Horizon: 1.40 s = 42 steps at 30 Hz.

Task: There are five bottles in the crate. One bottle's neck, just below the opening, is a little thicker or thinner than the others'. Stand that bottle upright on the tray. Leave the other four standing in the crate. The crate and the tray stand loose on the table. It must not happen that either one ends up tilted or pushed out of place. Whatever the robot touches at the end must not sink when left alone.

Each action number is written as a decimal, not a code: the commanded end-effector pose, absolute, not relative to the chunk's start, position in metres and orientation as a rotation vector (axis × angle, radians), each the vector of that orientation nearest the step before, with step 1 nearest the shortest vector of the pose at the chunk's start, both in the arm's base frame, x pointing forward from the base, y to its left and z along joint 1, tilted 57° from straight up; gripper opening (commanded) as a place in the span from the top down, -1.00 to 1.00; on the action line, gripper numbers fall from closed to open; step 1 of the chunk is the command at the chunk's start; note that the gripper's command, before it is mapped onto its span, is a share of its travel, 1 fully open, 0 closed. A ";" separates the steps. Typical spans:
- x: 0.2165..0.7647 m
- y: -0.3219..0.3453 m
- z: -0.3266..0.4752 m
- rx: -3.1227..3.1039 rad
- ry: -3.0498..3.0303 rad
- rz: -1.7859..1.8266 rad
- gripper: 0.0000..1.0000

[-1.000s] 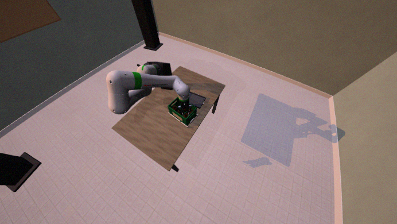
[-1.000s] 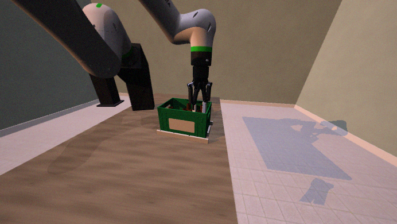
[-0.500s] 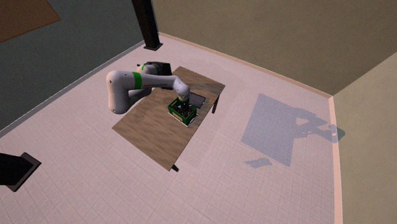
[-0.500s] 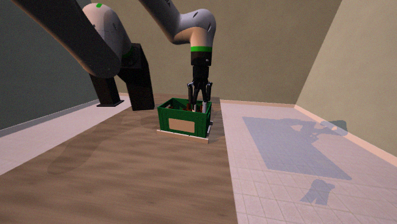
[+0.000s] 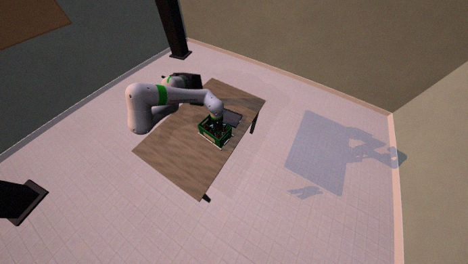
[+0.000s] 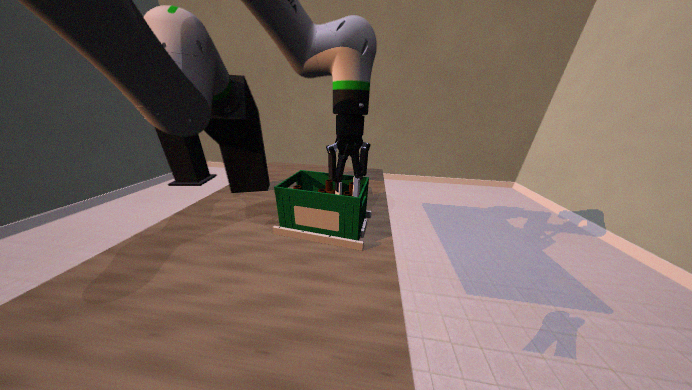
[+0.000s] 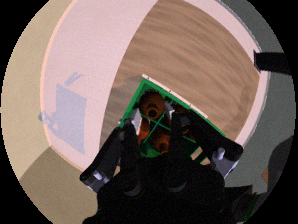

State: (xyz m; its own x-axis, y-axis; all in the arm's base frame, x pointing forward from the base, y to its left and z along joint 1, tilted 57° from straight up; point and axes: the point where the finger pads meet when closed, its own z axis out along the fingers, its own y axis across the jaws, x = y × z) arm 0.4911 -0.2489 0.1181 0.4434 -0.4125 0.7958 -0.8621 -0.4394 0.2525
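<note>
The green crate (image 5: pixel 212 136) stands on the wooden table near its right edge, and also shows in the exterior view (image 6: pixel 320 210). Brown bottles (image 6: pixel 327 187) stand in it; only their tops show above the rim. My gripper (image 6: pixel 346 186) points straight down into the crate's front right part, fingers partly apart and tips below the rim. In the wrist view a brown bottle top (image 7: pixel 152 107) lies between the two fingers; the fingers stand beside it, not pressed on it. The dark grey tray (image 5: pixel 232 118) lies flat just behind the crate.
The crate sits on a thin light base plate (image 6: pixel 318 237). The table's right edge runs close beside the crate. The robot's dark pedestal (image 6: pixel 240 135) stands at the table's back left. A black pillar (image 5: pixel 174 28) stands on the floor further back.
</note>
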 end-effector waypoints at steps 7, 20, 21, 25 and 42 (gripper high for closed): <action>0.491 -0.246 0.120 2.034 -1.064 0.872 0.12; 0.484 -0.224 0.135 2.034 -1.064 0.872 0.12; 0.483 -0.222 0.137 2.034 -1.064 0.872 0.12; 0.480 -0.210 0.145 2.034 -1.064 0.872 0.12; 0.471 -0.182 0.164 2.034 -1.064 0.872 0.12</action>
State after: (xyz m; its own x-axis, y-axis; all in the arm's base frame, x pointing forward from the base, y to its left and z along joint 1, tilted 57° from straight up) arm 0.4713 -0.1847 0.1623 0.4434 -0.4124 0.7958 -0.8620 -0.4396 0.2525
